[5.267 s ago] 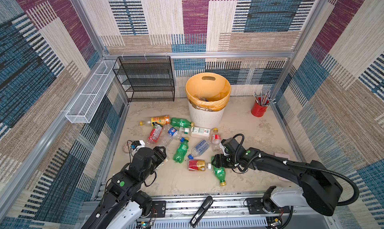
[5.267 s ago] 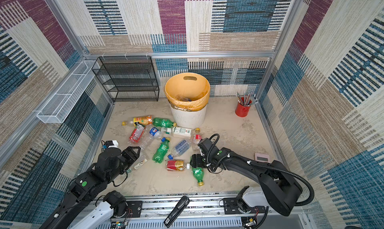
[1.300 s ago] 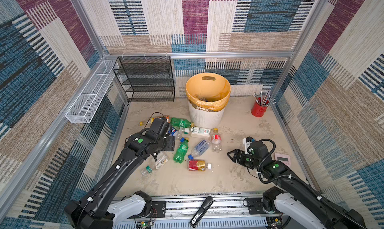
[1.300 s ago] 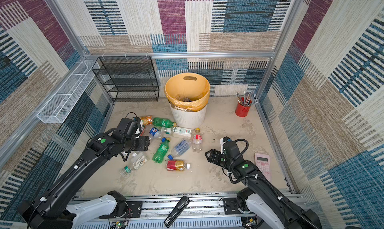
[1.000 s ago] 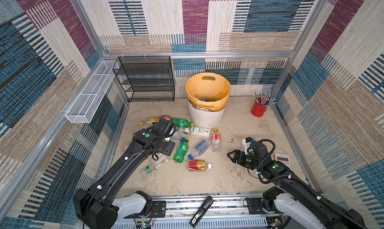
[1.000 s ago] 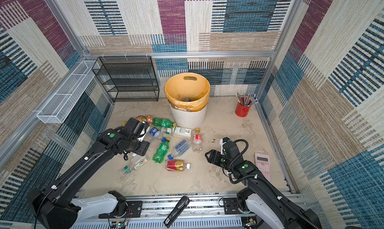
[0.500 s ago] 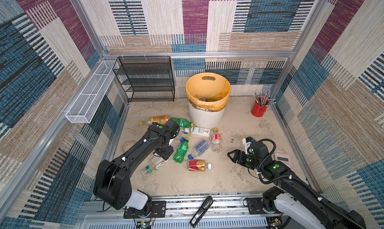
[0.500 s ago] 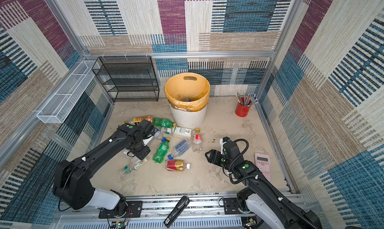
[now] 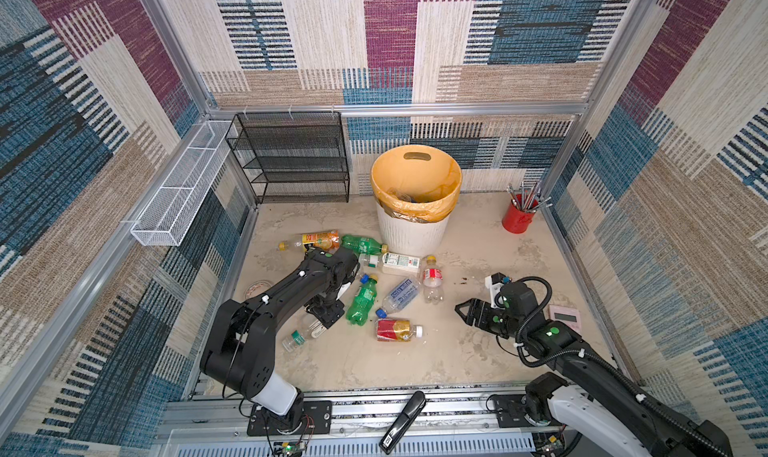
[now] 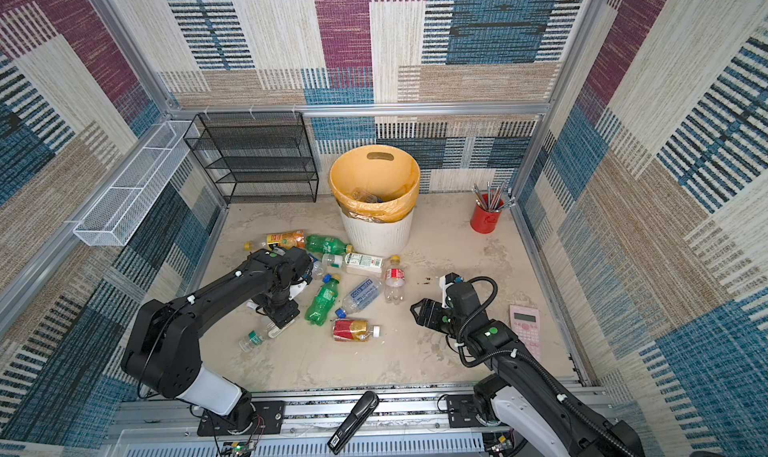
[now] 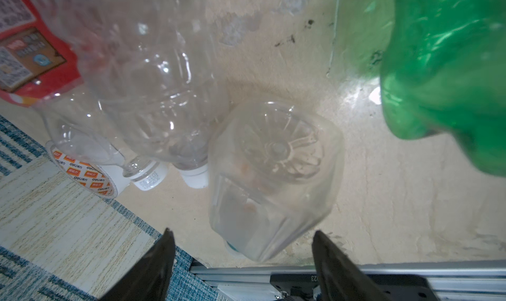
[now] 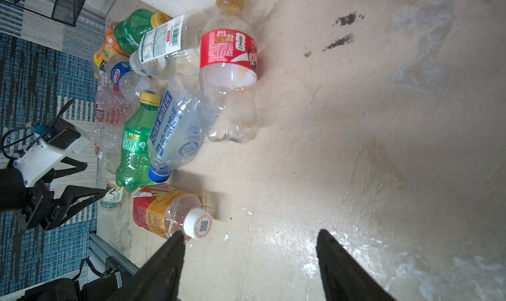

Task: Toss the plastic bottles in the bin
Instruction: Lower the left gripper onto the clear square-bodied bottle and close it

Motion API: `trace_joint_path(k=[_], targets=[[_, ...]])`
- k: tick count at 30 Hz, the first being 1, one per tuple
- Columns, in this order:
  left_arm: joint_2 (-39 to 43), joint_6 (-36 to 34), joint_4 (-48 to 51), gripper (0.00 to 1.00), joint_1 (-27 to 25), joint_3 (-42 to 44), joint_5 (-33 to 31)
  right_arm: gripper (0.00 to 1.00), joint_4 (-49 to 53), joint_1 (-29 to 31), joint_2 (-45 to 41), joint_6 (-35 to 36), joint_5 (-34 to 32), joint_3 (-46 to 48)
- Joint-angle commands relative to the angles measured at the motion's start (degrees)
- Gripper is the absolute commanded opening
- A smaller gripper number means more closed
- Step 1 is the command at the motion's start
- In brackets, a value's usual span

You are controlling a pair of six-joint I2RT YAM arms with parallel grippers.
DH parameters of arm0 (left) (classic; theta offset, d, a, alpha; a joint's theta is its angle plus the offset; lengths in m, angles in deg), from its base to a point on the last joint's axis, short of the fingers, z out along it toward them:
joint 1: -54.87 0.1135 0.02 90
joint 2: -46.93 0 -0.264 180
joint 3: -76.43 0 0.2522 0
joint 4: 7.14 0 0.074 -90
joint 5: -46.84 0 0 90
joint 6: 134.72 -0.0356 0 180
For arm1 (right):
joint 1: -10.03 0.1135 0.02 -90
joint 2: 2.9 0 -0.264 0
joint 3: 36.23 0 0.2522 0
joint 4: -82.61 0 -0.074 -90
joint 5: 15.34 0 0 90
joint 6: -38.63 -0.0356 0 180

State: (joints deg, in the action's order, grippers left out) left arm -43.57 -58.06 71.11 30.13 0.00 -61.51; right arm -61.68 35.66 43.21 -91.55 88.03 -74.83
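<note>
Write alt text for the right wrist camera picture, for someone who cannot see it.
The right gripper hangs open over bare beige floor, holding nothing. Near one fingertip lies a red-and-gold bottle with a white cap; beyond it, a cluster of plastic bottles, green, clear, blue-labelled and red-labelled, lies on the floor.

Bin (image 9: 411, 237): white, ribbed; liner (image 9: 415, 170) orange-yellow.
Green bottle (image 9: 362, 301): yellow cap, green label.
Soda-water bottle (image 9: 402, 295): clear, blue lettering, blue cap.
Red-label bottle (image 9: 432, 277): clear, yellow cap.
Red-and-gold bottle (image 9: 394, 330): white cap.
Orange bottle (image 9: 319, 240), near the tabletop's left edge: yellow cap.
White-label bottle (image 9: 397, 262): clear body.
Tabletop (image 9: 478, 247): mottled beige, a few dark specks.
Pencil cup (image 9: 516, 222), far right corner: red.
Mesh rack (image 9: 291, 160): black.
Wire basket (image 9: 174, 197): white.
Calculator (image 10: 524, 326): pink.
Walls (image 9: 386, 39): woven patchwork of blue, magenta, beige and cream, some blocks striped.
</note>
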Motion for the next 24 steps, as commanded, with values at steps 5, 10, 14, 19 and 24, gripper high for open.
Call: trace_joint_path(k=[5, 10, 14, 19, 24], targets=[[-1.9, -2.74, -0.63, 0.78, 1.23, 1.18, 5.53, 0.77, -0.51, 0.03, -0.62, -0.35, -0.62, 0.21], [-3.63, -2.24, -1.45, 0.77, 1.36, 1.32, 6.48, 0.77, -0.16, -0.01, -1.0, -0.77, -0.88, 0.05], [-4.81, -2.04, -2.23, 0.77, 1.36, 1.39, 6.65, 0.77, 0.11, 0.02, -1.41, -0.87, -1.22, -0.07], [-5.9, -1.77, -2.45, 0.77, 1.42, 1.05, 7.01, 0.77, 0.46, 0.03, -1.63, -0.96, -1.3, 0.09], [-6.29, -1.86, -2.44, 0.72, 1.36, 0.89, 7.21, 0.77, 0.41, 0.01, -1.98, -1.09, -1.59, 0.42]])
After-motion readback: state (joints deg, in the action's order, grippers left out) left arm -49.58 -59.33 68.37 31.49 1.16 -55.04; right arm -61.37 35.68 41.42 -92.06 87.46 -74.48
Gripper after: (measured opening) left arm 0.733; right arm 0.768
